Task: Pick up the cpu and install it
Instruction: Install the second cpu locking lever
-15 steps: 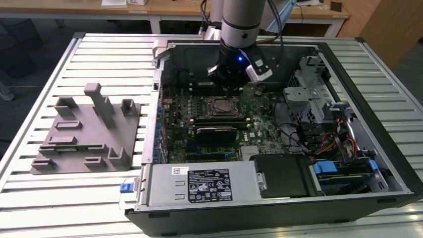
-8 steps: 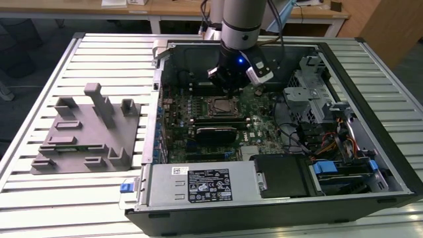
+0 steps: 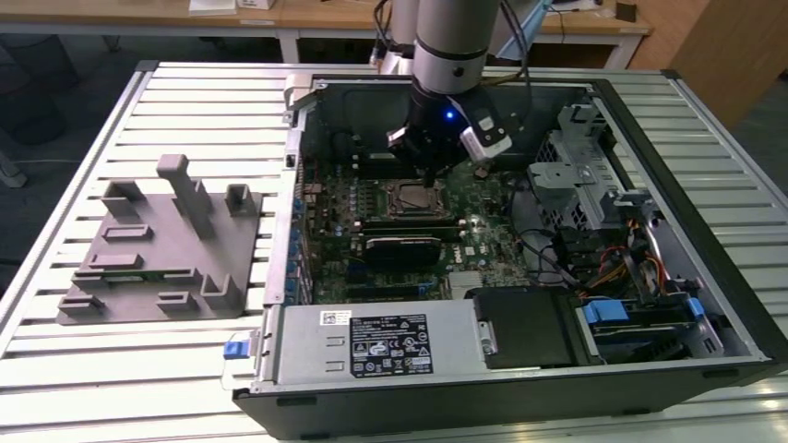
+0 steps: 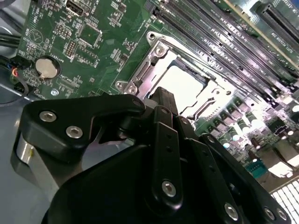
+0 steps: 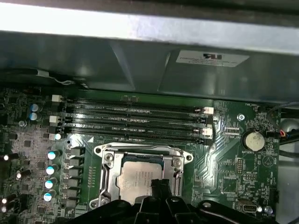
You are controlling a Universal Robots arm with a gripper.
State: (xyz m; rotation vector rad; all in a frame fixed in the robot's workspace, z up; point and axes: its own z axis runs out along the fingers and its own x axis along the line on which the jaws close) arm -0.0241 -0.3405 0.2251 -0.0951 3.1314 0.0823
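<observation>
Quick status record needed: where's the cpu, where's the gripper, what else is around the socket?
cpu: lying flat inside the socket frame on the motherboard, silvery top up
gripper: directly over the cpu, fingertips at its near edge in both wrist views
grip state: shut, holding nothing
memory slots: alongside the socket frame
coin battery: on the board, apart from the socket frame
grey fixture block: on the table outside the computer case, at the exterior view's left
</observation>
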